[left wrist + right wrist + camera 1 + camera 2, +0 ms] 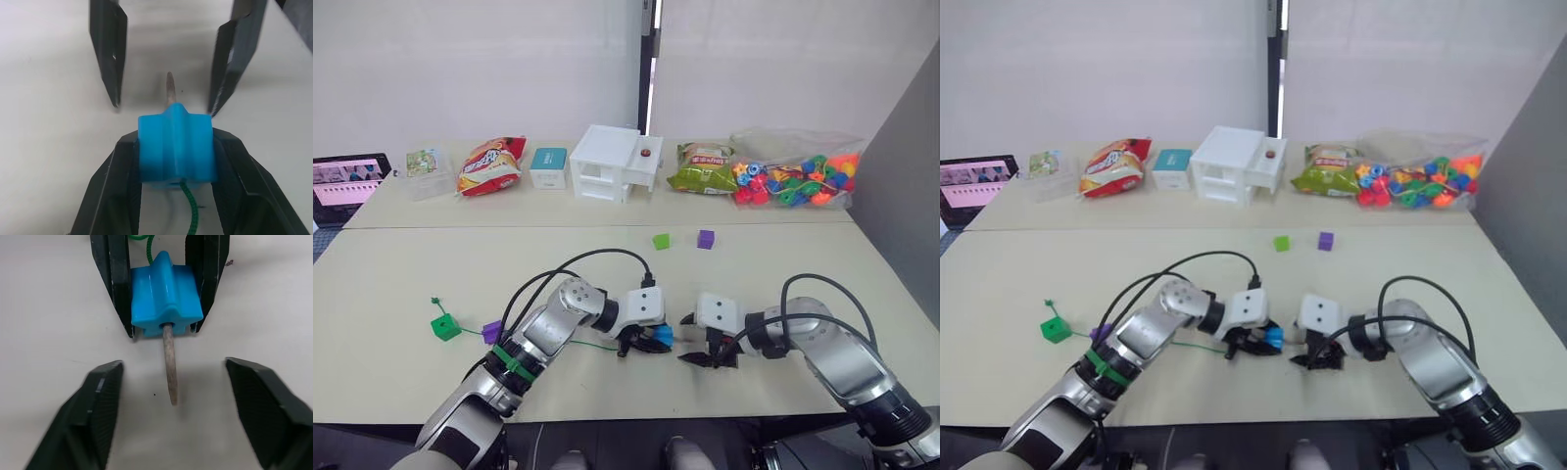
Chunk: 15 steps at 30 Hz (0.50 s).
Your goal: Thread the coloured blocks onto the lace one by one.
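**Blue block on the needle tip, right jaws set to take it**

Pale surface (401,294), white wall behind; clutter along the far edge: snack bags (491,164), a white drawer box (615,162), a clear bag of mixed beads (795,179).

- Left gripper (176,161): jaws clamped on the blue block (176,149), near the front edge at the middle. Held with the hole facing the other arm, so the tip can be reached.
- Lace (597,345): green cord enters the block's back; its stiff pale tip (169,364) pokes out the front, lying just above the surface.
- Right gripper (171,396): jaws apart, one on each side of the tip, not touching it. Judged placed to close on the tip and draw it through.
- Dark green block (445,327) and a purple block (491,332): on the lace towards the left edge, beside the knot.
- Light green block (661,241) and second purple block (706,239): loose, mid-surface, well apart from both arms.
- Room: bare surface around the grippers; front edge near, so a pull is best kept sideways.
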Each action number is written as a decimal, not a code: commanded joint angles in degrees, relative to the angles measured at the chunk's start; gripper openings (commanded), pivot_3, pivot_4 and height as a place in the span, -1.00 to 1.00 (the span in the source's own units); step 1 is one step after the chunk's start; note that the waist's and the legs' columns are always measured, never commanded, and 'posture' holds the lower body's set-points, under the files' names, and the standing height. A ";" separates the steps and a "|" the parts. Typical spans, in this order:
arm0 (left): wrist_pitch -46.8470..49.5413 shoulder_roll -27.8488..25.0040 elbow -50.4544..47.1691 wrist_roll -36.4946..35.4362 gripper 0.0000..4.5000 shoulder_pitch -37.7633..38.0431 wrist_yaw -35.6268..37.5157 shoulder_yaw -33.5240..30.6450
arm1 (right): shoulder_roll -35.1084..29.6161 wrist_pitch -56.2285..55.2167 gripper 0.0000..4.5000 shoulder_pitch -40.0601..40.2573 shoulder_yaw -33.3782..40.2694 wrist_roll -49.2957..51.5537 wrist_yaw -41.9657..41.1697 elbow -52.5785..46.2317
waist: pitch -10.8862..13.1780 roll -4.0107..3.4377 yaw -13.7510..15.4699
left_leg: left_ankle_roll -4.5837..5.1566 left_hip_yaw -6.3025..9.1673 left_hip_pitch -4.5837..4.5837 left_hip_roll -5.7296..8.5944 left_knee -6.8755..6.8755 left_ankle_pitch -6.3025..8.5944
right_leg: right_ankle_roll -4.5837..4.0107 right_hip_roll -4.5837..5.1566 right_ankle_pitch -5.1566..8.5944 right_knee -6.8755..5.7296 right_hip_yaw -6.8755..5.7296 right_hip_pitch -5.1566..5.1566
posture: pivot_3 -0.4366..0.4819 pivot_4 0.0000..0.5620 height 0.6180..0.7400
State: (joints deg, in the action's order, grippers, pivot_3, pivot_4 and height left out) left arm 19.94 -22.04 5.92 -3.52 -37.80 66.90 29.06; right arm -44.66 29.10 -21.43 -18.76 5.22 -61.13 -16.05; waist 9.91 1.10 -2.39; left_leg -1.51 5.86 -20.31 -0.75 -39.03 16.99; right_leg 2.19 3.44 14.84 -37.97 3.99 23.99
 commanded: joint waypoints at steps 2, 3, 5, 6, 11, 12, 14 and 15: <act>0.22 -0.31 -2.59 -1.09 -0.39 0.03 0.34 -1.62 | 0.07 -1.01 -0.29 -0.34 -0.41 -1.69 0.85 2.14 | 0.00 0.00 -0.01 | 0.00 0.00 0.01 0.00 0.00 0.00 | 0.00 0.00 0.00 0.00 0.00 -0.02 | -0.05 -0.47 1.00; 0.28 -0.41 -2.73 -1.15 -0.39 0.15 0.38 -1.64 | 0.08 -1.15 -0.42 -0.41 -0.39 -1.58 0.80 2.26 | 0.00 0.00 0.00 | 0.00 0.00 0.02 0.00 0.00 0.00 | 0.00 0.00 0.00 0.00 0.00 -0.02 | -0.05 -0.47 1.00; 0.35 -0.67 -3.12 -1.27 -0.39 0.45 0.41 -1.56 | -0.10 -1.43 -0.73 -0.43 -0.43 -1.60 0.67 2.40 | 0.00 0.00 0.01 | 0.00 0.00 0.02 0.00 0.00 0.00 | 0.00 0.00 0.00 0.00 0.00 -0.02 | -0.05 -0.47 1.00; 0.36 -0.80 -3.30 -1.33 -0.39 0.57 0.47 -1.52 | -0.22 -1.51 -0.89 -0.43 -0.46 -1.62 0.59 2.40 | 0.00 0.00 0.02 | 0.00 0.00 0.01 0.00 0.00 0.00 | 0.00 0.00 0.00 0.00 0.00 -0.02 | -0.05 -0.47 1.00; 1.08 -2.25 -5.24 -2.00 -0.39 1.49 1.22 -1.74 | -0.85 -1.98 -1.00 -0.93 -0.44 -1.59 -0.17 2.25 | 0.00 0.00 0.02 | 0.00 0.00 0.01 0.00 0.00 0.00 | 0.00 0.01 0.00 -0.01 0.00 -0.02 | -0.05 -0.47 1.00; 1.36 -2.67 -5.71 -2.09 -0.39 1.73 1.29 -1.81 | -0.93 -1.97 -1.00 -1.03 -0.47 -1.52 -0.36 2.10 | 0.00 0.00 0.01 | 0.00 0.00 0.01 0.00 0.00 0.00 | 0.00 0.01 0.00 -0.01 0.00 -0.01 | -0.05 -0.47 1.00; 2.06 -3.75 -6.80 -2.15 -0.39 2.49 1.34 -2.08 | -1.09 -1.88 -1.00 -1.15 -0.60 -1.41 -0.82 1.58 | 0.00 0.00 0.04 | 0.00 0.01 0.01 0.01 0.00 0.00 | 0.00 0.01 0.00 -0.02 0.00 0.00 | -0.05 -0.47 1.00; 2.73 -5.13 -8.08 -2.42 -0.39 3.67 1.25 -2.96 | -1.39 -1.64 -1.00 -0.98 -0.73 -1.19 -1.33 0.79 | 0.00 0.00 0.04 | 0.00 0.01 0.01 0.00 0.00 0.00 | 0.00 0.01 0.00 -0.02 0.00 0.00 | -0.05 -0.47 1.00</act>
State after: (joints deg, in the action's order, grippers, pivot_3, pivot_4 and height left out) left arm 21.88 -25.74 1.26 -4.60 -35.38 67.08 27.34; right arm -44.62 26.77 -22.13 -19.67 5.15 -62.11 -14.58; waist 9.91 1.10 -2.35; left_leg -1.51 5.87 -20.31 -0.74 -39.03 16.99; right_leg 2.19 3.44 14.84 -37.99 3.99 23.99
